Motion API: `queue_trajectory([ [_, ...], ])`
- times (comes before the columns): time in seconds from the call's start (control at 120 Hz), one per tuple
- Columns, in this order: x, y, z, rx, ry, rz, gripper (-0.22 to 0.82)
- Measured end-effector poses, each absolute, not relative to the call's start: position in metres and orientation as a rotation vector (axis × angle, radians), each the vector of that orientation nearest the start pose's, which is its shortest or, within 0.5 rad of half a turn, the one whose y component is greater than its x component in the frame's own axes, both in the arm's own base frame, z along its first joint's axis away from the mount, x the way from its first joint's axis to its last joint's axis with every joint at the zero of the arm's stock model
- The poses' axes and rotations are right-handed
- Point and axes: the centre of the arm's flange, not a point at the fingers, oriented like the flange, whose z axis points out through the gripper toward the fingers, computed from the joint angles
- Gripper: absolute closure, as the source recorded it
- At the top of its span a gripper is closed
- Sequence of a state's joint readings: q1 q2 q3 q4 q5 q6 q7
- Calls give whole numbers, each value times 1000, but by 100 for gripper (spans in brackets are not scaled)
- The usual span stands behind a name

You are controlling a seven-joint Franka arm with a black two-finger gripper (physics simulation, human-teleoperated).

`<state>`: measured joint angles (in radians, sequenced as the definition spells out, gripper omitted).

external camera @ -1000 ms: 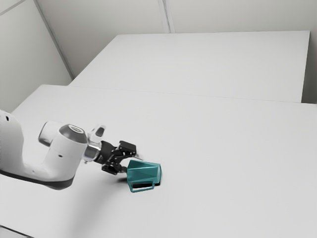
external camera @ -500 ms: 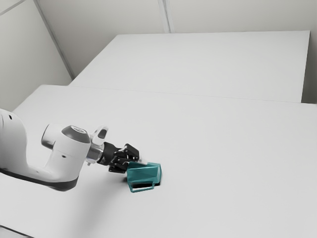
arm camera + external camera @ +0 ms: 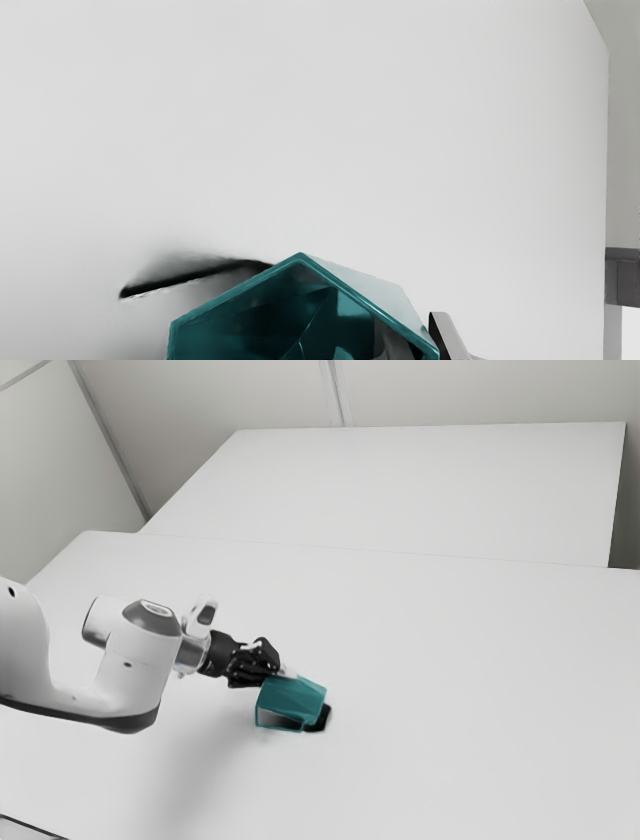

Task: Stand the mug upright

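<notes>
The black gripper (image 3: pixel 284 672) is at the upper edge of the teal mug (image 3: pixel 292 699) in the exterior view. The mug lies tilted on its side, its open end toward the arm and a dark shadow beside its far end. In the wrist view the gripper (image 3: pixel 411 332) has one grey finger (image 3: pixel 448 332) outside the wall of the mug (image 3: pixel 240 310) and the other inside its mouth, with the wall held between them. I cannot make out the handle clearly.
The white table (image 3: pixel 450 690) extends around the mug, with a second white surface (image 3: pixel 420 490) behind it. Beyond the table's edge in the wrist view is a dark grey block (image 3: pixel 622 277).
The gripper has moved toward the exterior view's right, onto the mug's rim, and closed on its wall. The mug has rolled and tilted, and its handle no longer sticks out toward the exterior view's bottom.
</notes>
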<state>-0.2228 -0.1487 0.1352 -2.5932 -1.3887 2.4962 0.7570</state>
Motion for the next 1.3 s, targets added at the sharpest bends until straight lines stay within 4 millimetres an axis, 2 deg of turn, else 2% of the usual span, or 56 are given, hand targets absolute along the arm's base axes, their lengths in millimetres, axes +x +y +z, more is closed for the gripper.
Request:
queue_trajectory([
  [0.1, 435, -35, 318, 2301, 346, 396, 77],
  [0.25, 436, -39, 342, 2281, 302, 452, 78],
  [0.45, 438, -55, 371, 2300, 198, 499, 78],
  [0.758, 458, -57, 415, 2596, -122, 485, 79],
  [0.917, 476, -55, 453, 2766, -261, 448, 79],
  [0.992, 477, -57, 454, 2855, -306, 398, 79],
  [1.092, 482, -60, 447, 2951, -317, 328, 79],
  [1.2, 500, -59, 449, 3024, -285, 287, 79],
  [1.3, 514, -61, 440, 3072, -244, 236, 79],
])
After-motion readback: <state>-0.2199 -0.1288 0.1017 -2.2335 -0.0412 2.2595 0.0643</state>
